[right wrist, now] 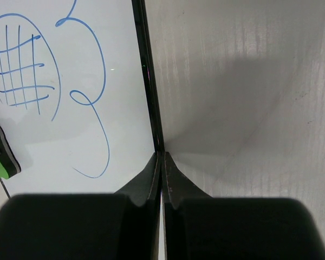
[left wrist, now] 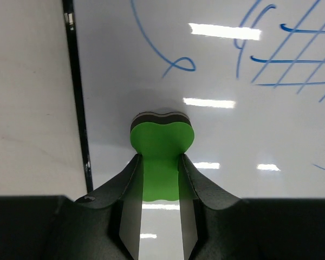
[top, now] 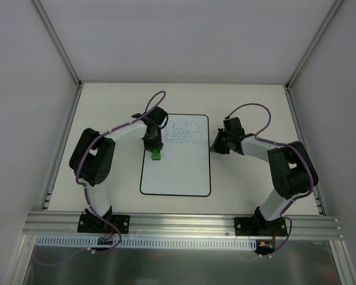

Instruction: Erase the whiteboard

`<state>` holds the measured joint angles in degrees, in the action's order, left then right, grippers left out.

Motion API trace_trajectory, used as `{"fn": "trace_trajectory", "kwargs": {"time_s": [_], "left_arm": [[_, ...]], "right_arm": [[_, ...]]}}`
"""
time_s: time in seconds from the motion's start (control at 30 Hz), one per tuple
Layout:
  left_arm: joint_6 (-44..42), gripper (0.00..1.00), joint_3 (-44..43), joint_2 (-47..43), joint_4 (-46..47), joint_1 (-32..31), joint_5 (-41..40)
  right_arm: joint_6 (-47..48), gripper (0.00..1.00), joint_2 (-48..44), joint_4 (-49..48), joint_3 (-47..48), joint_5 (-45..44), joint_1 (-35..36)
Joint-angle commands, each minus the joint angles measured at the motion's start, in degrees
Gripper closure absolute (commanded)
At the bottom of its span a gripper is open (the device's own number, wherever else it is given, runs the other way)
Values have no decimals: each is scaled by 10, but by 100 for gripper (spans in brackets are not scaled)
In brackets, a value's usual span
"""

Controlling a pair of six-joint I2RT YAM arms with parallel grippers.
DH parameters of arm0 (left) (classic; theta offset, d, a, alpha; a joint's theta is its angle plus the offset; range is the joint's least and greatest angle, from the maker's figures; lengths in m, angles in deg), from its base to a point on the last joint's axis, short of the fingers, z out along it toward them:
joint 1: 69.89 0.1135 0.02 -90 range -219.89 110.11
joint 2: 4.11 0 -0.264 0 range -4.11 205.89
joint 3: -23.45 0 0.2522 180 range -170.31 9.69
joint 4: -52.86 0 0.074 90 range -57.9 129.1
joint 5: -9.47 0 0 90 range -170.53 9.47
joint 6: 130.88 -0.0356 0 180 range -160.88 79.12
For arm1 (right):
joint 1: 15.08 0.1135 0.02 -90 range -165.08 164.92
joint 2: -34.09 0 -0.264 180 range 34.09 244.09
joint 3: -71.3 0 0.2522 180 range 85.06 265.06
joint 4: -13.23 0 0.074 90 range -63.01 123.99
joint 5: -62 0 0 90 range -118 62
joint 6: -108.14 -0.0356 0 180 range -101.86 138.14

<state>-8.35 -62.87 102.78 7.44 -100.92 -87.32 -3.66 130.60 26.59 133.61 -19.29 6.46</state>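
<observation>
The whiteboard point(top: 175, 173) lies flat in the middle of the table, with a blue flower doodle point(top: 181, 136) on its far half. My left gripper point(top: 155, 146) is shut on a small green eraser point(top: 156, 155) with a dark underside. It holds the eraser on the board near the left edge, just short of the doodle. In the left wrist view the eraser point(left wrist: 161, 140) sits between the fingers point(left wrist: 190, 179), with blue lines point(left wrist: 284, 59) beyond it. My right gripper point(top: 216, 146) is shut, its tips point(right wrist: 161, 155) on the board's black right border point(right wrist: 148, 81).
Bare table surface point(right wrist: 249, 81) lies right of the board. White walls with metal posts point(top: 62, 47) close in the left, back and right sides. An aluminium rail point(top: 178, 222) carrying both arm bases runs along the near edge.
</observation>
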Motion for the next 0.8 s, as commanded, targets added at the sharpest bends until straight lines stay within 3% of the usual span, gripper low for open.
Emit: {"fn": "trace_trajectory", "kwargs": {"time_s": [0.0, 0.23, 0.57, 0.77], "left_arm": [[-10, 100, 36, 7, -60, 8, -23], [-9, 100, -12, 38, -60, 5, 3], [-33, 100, -214, 190, -62, -111, 57], [-18, 100, -199, 191, -65, -99, 42]], "right_arm": [[21, 99, 25, 59, -6, -41, 5], [23, 99, 19, 59, -9, -44, 5], [23, 99, 17, 60, -10, -46, 5], [23, 99, 18, 59, -10, -44, 5]]}}
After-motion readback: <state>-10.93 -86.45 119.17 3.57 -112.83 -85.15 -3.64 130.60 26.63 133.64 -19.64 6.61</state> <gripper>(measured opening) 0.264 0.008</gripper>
